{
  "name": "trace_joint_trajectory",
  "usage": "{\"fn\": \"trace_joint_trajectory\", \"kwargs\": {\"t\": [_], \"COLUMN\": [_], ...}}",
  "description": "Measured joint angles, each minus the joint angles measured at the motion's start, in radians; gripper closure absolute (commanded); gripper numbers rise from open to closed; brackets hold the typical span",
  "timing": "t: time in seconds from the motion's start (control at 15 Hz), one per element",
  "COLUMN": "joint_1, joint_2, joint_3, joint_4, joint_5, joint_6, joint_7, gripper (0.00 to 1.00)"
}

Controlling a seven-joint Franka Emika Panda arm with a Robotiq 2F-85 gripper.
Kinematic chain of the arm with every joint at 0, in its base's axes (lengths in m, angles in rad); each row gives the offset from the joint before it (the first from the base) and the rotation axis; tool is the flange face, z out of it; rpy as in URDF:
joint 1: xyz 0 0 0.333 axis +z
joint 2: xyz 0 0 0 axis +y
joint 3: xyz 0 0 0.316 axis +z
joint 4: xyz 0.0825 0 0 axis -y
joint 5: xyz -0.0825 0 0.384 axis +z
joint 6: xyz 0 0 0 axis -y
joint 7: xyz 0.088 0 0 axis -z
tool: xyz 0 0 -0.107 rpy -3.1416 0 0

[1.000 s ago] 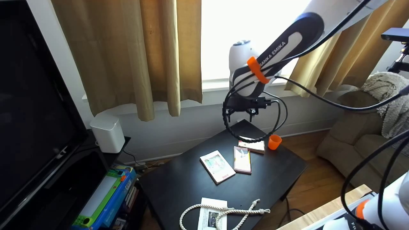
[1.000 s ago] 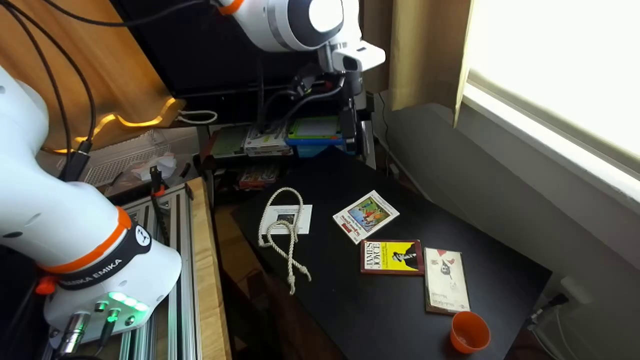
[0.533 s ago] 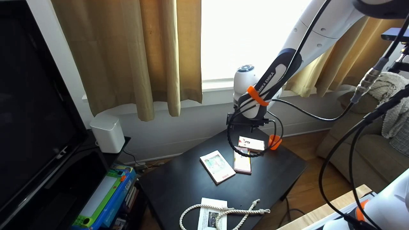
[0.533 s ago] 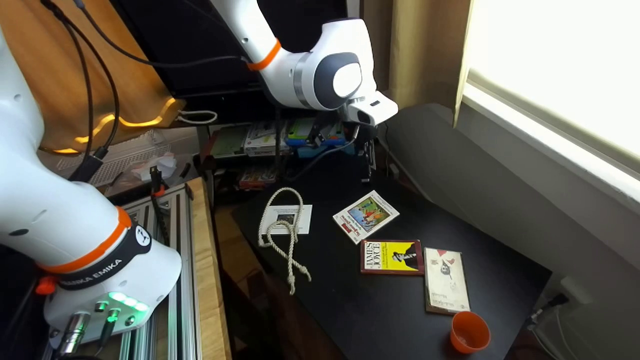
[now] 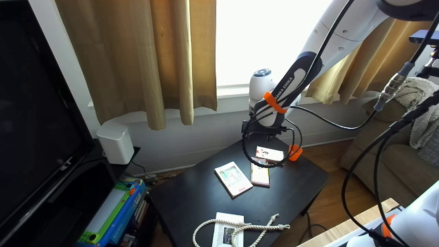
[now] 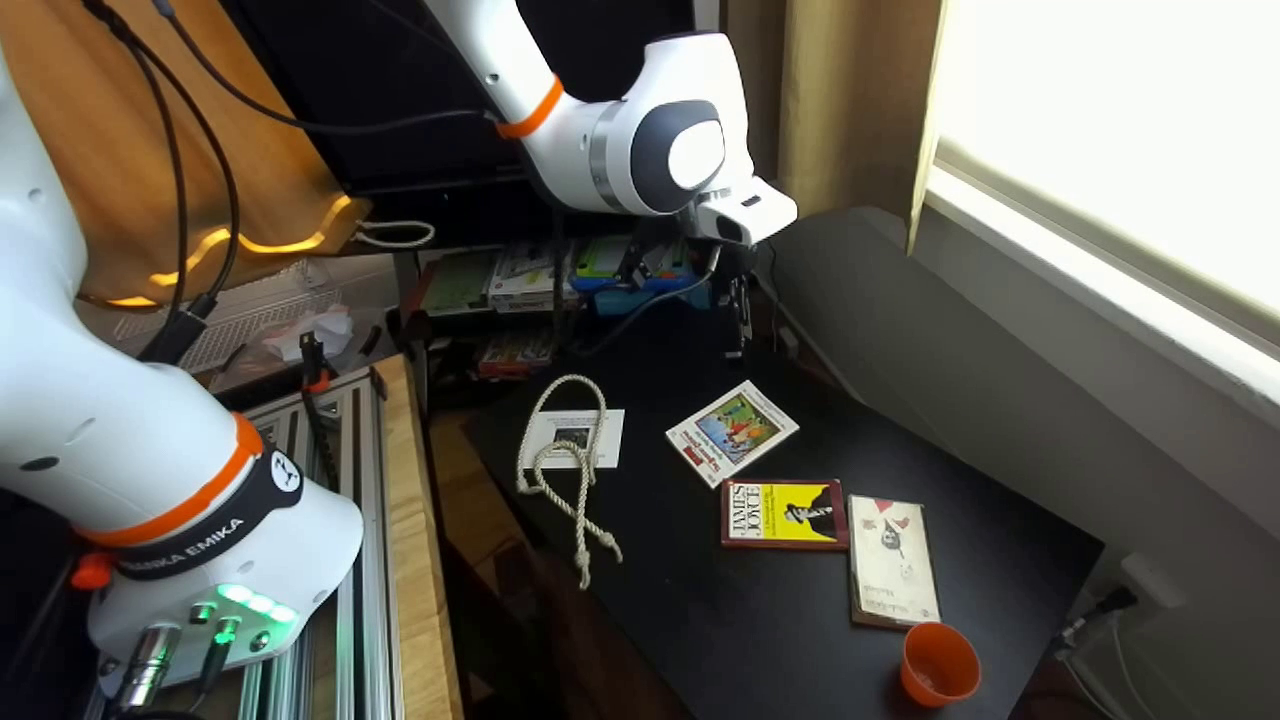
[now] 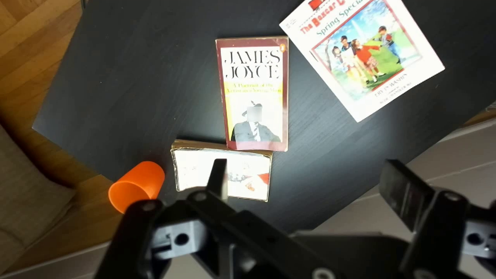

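My gripper [image 7: 306, 170] stands open above the table near the wall, nothing between its fingers. In the wrist view one finger [image 7: 217, 176] covers part of a worn white book [image 7: 252, 190], which lies lower on the table. Touching or nearly touching that book is a maroon and yellow James Joyce book [image 7: 254, 81]. A children's book with a picture cover [image 7: 364, 54] lies at an angle beside it. An orange cup [image 7: 137, 184] is next to the white book; in an exterior view the cup [image 6: 940, 664] stands upright. The gripper [image 5: 259, 136] is partly hidden by cables in an exterior view.
The black table [image 6: 720, 600] carries everything. Cream rope [image 6: 583, 500] lies over a white sheet or booklet [image 6: 612, 440] at one end. A wall and window sill [image 6: 1100, 270] run along one side. A looped cable [image 5: 244, 147] hangs around the gripper.
Over the last second the arm has come down toward the table, jaws staying open. In the last half second it has barely shifted, rising very slightly. The books, rope and cup have not moved.
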Motion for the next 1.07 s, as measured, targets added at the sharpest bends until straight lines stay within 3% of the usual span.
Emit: {"fn": "trace_joint_trajectory", "kwargs": {"t": [0.33, 0.8, 1.07], "joint_1": [0.023, 0.004, -0.01], "joint_2": [0.068, 0.325, 0.459], "joint_3": [-0.06, -0.055, -0.04], "joint_4": [0.031, 0.152, 0.249], "joint_5": [0.052, 0.231, 0.342], "joint_6": [0.001, 0.144, 0.159], "joint_7": [-0.012, -0.171, -0.29], "gripper": [0.0, 0.0, 0.0]}}
